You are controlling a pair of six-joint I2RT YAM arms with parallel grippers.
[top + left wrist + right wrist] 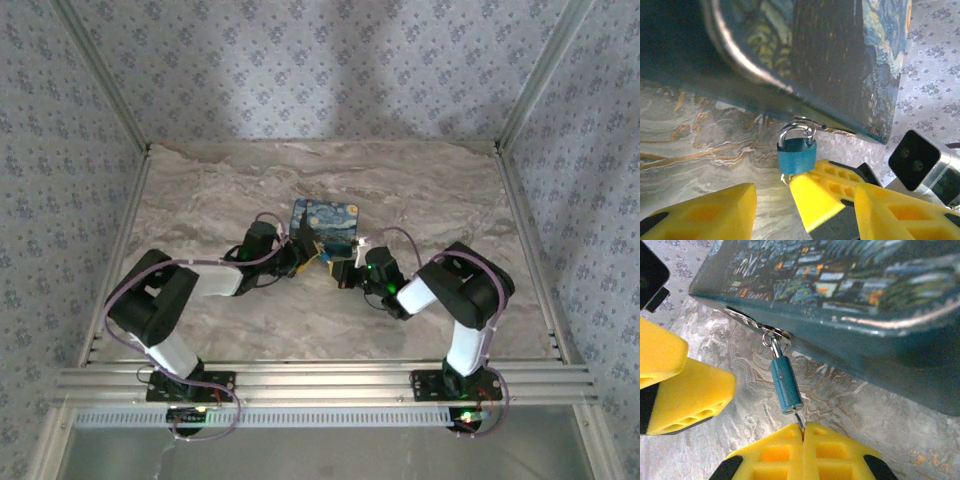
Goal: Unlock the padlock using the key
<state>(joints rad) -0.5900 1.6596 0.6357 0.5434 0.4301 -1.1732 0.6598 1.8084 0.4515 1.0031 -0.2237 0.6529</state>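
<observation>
Nearest the right wrist camera, the right gripper (pixel 802 429) has its yellow fingers (pixel 770 460) pressed flat together on the key (pixel 799 419). A thin metal sliver of the key shows between the fingertips and runs up into the underside of the padlock (pixel 786 382). The lock's blue body hangs tilted, and its silver shackle (pixel 769 342) is hooked through the hasp (pixel 747 320) on the lower edge of the box (pixel 865 295), above the marble table (pixel 865 415).

Left of the lock in that view sits the left gripper (pixel 709 367), near the padlock but apart from it. In the left wrist view its own fingers (pixel 705 215) stand partway apart and grip nothing. There the padlock (pixel 796 156) hangs just under the box (pixel 840 60), with the arch of its shackle plain to see. The right gripper (pixel 822 192) is closed directly beneath the lock, just short of its bottom.

From above, both arms reach inward to the near side of the box (pixel 325 222), which sits about mid-table. The two grippers meet just in front of it, but the padlock is too small to make out there.
</observation>
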